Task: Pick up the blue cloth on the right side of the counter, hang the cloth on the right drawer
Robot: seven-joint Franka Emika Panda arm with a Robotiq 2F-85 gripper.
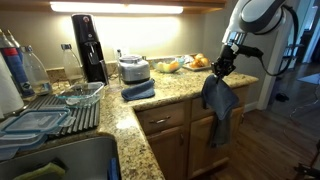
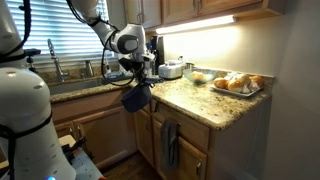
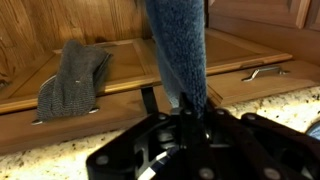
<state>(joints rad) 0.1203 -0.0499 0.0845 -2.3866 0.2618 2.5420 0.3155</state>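
Observation:
My gripper (image 1: pixel 222 68) is shut on a blue cloth (image 1: pixel 220 102), which hangs down from the jaws just past the front edge of the counter (image 1: pixel 180 93). Both also show in an exterior view, gripper (image 2: pixel 138 72) above cloth (image 2: pixel 136 98). In the wrist view the blue cloth (image 3: pixel 180 50) runs out from between my fingers (image 3: pixel 185 105) across the wooden drawer fronts (image 3: pixel 250 55) below. A drawer handle (image 3: pixel 262 72) shows beside it. A grey cloth (image 3: pixel 75 78) hangs on the neighbouring drawer; it also shows in an exterior view (image 2: pixel 168 143).
A second blue cloth (image 1: pixel 138 90) lies on the granite counter by a small appliance (image 1: pixel 133 68). A black soda maker (image 1: pixel 90 45), a fruit bowl (image 1: pixel 198 61), a dish rack (image 1: pixel 60 110) and a sink stand there too. A tray of onions and garlic (image 2: pixel 238 84) sits on the counter.

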